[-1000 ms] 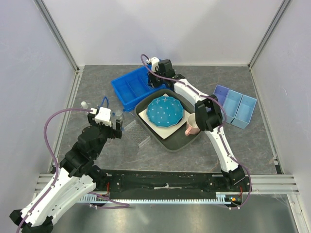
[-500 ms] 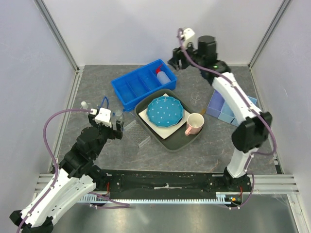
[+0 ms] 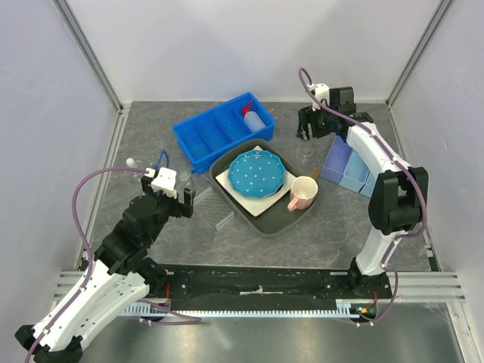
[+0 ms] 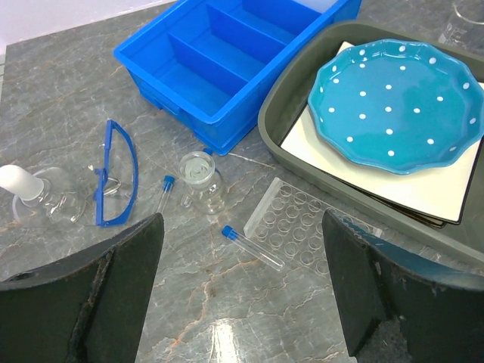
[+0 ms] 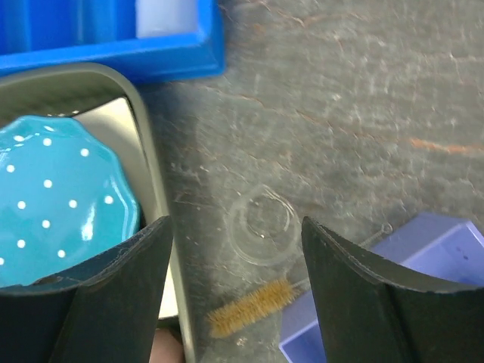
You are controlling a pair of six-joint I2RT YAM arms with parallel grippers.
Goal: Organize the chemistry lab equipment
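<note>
Two blue-capped vials lie beside a beaker and rack.

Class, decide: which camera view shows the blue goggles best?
Left wrist view: the blue goggles lie whole and unobstructed. The top view shows only a blue sliver beside the left arm; the right wrist view shows none.

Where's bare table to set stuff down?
Free: far-left corner beside the blue bin; near-right stretch between the gray tray and the right arm's base. Crowded: left of the tray (goggles, vials, clear rack) and the gap to the purple bins (beaker, brush).
</note>
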